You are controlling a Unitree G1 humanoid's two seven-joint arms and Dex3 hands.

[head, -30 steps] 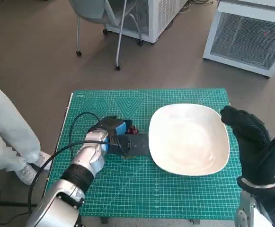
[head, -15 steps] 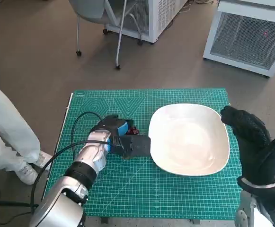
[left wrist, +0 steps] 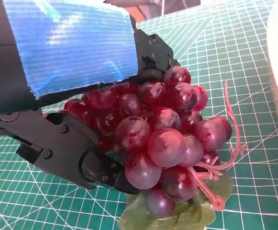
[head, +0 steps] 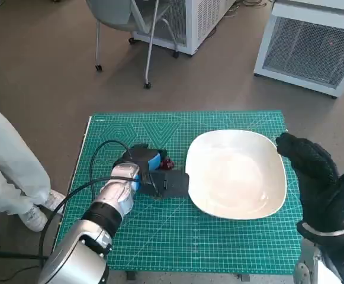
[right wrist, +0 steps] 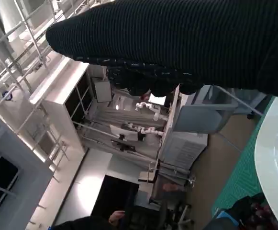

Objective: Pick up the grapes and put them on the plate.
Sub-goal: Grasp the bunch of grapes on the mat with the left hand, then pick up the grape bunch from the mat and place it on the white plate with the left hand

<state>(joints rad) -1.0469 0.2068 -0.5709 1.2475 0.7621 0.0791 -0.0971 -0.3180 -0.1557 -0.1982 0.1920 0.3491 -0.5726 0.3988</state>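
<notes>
Left robot hand grips the grapes low over the surface; transfer to the adjacent plate remains outstanding.

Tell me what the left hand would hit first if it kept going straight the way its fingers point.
Probably the plate: the left hand, gripping the grapes, points at its near rim. Height is unclear.

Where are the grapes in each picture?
Head view: the grapes peek out as a red bit beside the left robot hand, left of the plate.
Left wrist view: the bunch fills the middle, against the black fingers.
Right wrist view: dark blur in a corner.
Shared landmark: the white plate.
</notes>
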